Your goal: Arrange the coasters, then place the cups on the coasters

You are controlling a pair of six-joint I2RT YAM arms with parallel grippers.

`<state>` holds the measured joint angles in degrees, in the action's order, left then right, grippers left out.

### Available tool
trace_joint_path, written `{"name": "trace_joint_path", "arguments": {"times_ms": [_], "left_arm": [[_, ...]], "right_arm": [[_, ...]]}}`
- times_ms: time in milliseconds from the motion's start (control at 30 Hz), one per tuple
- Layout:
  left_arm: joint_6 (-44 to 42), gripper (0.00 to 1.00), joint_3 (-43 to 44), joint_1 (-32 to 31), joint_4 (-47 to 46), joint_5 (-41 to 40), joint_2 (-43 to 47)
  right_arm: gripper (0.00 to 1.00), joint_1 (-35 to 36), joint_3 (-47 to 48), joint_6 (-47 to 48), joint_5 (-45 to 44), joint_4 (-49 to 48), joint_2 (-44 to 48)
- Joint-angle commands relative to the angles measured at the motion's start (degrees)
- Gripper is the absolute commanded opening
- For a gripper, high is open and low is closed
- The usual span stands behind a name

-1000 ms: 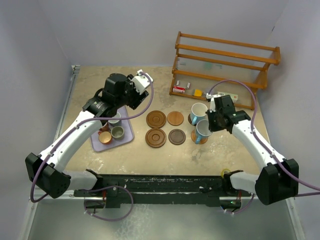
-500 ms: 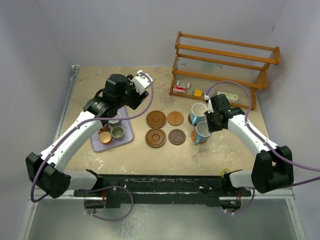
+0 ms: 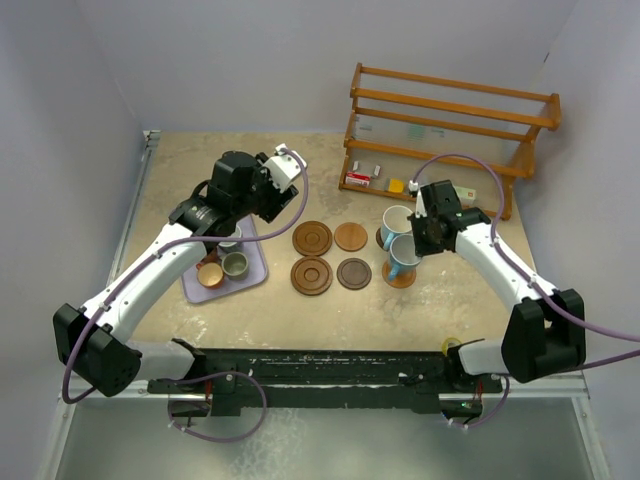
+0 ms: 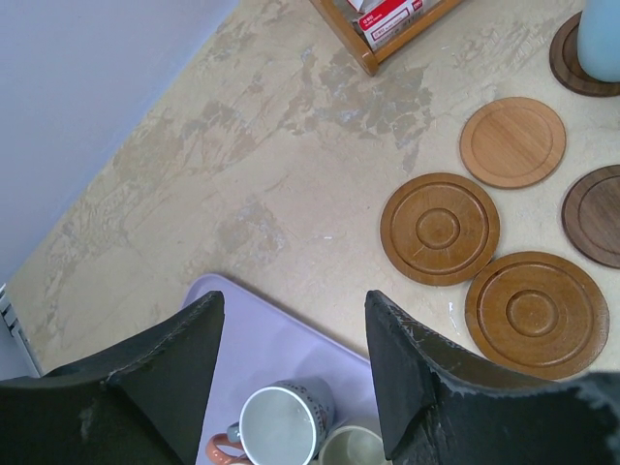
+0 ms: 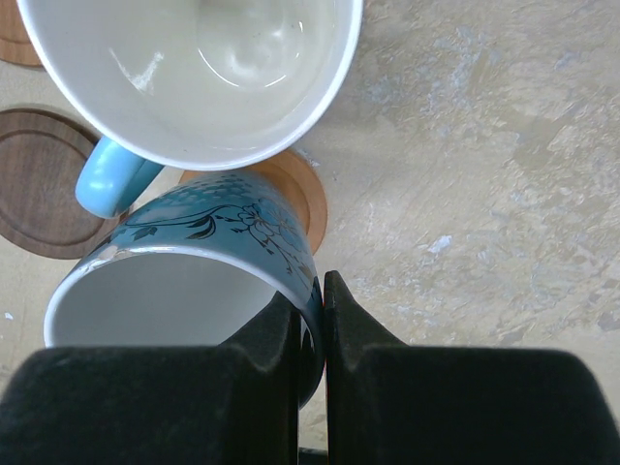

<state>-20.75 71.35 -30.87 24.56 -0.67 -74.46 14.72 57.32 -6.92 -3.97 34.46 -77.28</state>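
My right gripper (image 5: 325,291) (image 3: 420,243) is shut on the rim of a light-blue flowered cup (image 5: 194,257) (image 3: 404,258), one finger inside and one outside. The cup hangs tilted over a light wooden coaster (image 5: 308,199) (image 3: 398,279); whether it touches, I cannot tell. A second light-blue cup (image 5: 189,68) (image 3: 396,224) stands just beyond on a dark coaster. Several bare coasters (image 3: 312,238) (image 3: 350,236) (image 3: 311,275) (image 3: 354,273) lie mid-table. My left gripper (image 4: 293,302) (image 3: 232,222) is part open, high above the table just beyond the lavender tray (image 4: 257,329), which holds a pale-blue cup (image 4: 281,426) and a grey-green cup (image 4: 355,448). A copper cup (image 3: 210,275) sits on the tray too.
A wooden rack (image 3: 450,130) stands at the back right with small red-white (image 3: 362,178) and yellow (image 3: 396,185) items on its lowest shelf. The lavender tray (image 3: 255,270) lies at the left. Walls close the table at left, back and right.
My right gripper has carried the flowered cup a little away from the near edge, closer to the second blue cup. The left gripper has barely moved.
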Motion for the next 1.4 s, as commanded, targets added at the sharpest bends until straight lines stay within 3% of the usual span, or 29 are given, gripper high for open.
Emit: {"name": "trace_joint_path", "arguments": {"times_ms": [0,400,1367], "left_arm": [[-0.43,0.58,-0.27,0.20,-3.00,0.93,1.47],[-0.34,0.58,1.30,0.23,-1.72,1.54,0.58],[-0.87,0.59,1.45,0.37,-0.98,0.94,0.61]], "right_arm": [[0.00,0.04,2.97,-1.03,0.11,-0.05,-0.84],[0.00,0.00,2.11,-0.75,-2.93,-0.93,-1.30],[0.00,0.04,0.51,-0.29,0.23,-1.59,-0.33]]}}
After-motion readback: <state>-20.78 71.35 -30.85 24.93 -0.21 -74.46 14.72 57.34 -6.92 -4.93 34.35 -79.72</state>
